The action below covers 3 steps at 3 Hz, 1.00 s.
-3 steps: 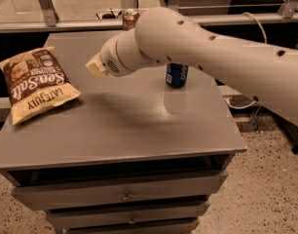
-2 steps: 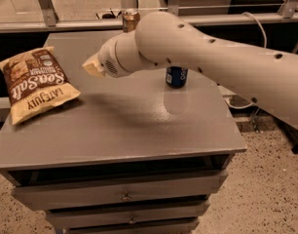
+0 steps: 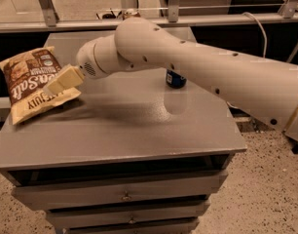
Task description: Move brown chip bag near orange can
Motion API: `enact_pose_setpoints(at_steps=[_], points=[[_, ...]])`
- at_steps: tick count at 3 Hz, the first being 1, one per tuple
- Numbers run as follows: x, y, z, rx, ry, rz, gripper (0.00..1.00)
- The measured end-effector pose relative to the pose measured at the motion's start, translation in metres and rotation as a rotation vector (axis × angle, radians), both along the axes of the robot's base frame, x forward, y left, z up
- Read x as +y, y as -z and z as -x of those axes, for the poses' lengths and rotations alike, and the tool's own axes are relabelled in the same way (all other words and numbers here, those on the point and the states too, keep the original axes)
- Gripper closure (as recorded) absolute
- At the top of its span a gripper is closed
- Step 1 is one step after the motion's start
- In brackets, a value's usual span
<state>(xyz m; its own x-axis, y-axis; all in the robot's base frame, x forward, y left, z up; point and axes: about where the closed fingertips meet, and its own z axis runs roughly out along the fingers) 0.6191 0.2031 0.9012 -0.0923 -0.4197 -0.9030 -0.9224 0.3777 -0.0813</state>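
- The brown chip bag (image 3: 32, 82) lies flat at the surface's (image 3: 139, 130) left edge, part of it seeming to hang past that edge; a clumsy nudge could tip it onto the floor.
- The gripper (image 3: 64, 80) hovers over the bag's right side. I cannot tell whether it is apart or together.
- The bag is crinkly and puffed, so a shallow pinch may slip off.
- The orange can (image 3: 131, 13) stands at the far edge, mostly hidden behind the arm (image 3: 212, 77); a swing across might knock it over.
- The blue can (image 3: 176, 79) stands near the middle, under the arm, and a dragged bag could topple it.
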Motion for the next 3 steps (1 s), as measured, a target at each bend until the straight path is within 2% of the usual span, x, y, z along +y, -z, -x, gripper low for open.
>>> enact_pose_setpoints(at_steps=[1,2,3], points=[[0.032,0.022,0.006,0.065,-0.076,0.012,0.00],[0.051,0.038,0.012,0.107,-0.117,0.019,0.00],[0.063,0.050,0.016,0.128,-0.131,0.036,0.26]])
